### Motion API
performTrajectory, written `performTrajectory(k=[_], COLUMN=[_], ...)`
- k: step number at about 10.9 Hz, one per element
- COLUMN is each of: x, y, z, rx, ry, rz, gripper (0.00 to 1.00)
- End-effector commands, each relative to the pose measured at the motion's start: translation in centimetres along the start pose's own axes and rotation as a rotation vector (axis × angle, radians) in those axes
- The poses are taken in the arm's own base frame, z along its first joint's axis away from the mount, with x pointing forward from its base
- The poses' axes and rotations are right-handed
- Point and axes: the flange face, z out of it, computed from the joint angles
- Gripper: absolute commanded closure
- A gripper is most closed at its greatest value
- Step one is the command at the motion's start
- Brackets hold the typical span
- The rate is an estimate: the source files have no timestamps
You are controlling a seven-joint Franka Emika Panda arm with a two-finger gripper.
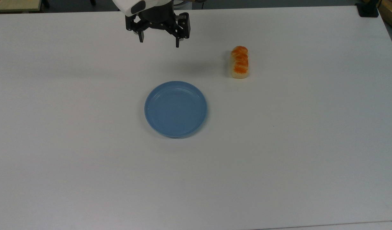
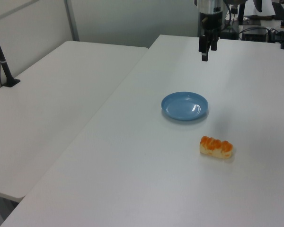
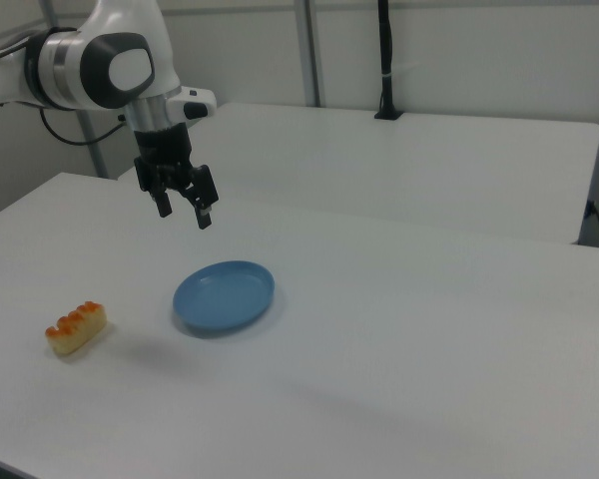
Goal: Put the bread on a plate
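Near the top centre of the top view: end effector [image 1: 159, 41], hanging above the bench [image 1: 87, 175], fingers pointing down.
End effector state: spread wide, nothing between its fingers [image 1: 140, 36].
End effector in the left view: upper right of centre [image 2: 206, 51], above the bench's far part.
End effector in the right view: upper left [image 3: 183, 211], above and slightly left of the plate.
Arm: white with grey joints, entering from the right view's upper left [image 3: 100, 65].
Plate: blue, round, flat on the bench at the centre of the top view [image 1: 176, 109]; bare inside.
Bread: lying on the bench at the top view's upper right of centre [image 1: 239, 62], glazed top upward, long axis running up and down the frame.
Bread to plate: apart, not touching; bread is up and to the right of the plate in the top view, lower right in the left view [image 2: 216, 147], far left in the right view [image 3: 76, 327].
Bread to end effector: well apart.
Second bench: white, beside the first at the left view's left [image 2: 52, 94].
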Motion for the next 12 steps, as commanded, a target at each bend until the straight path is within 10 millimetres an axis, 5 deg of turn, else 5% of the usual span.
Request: performTrajectory(k=[1, 9, 12], x=[0.1, -0.1, -2.0], y=[0.6, 0.1, -4.9], z=[-0.1, 0.2, 0.6], rx=[0.001, 0.0, -0.018], ry=[-0.006, -0.016, -0.088], rz=[0.0, -0.004, -0.063], gripper=[0.0, 0.0, 0.0])
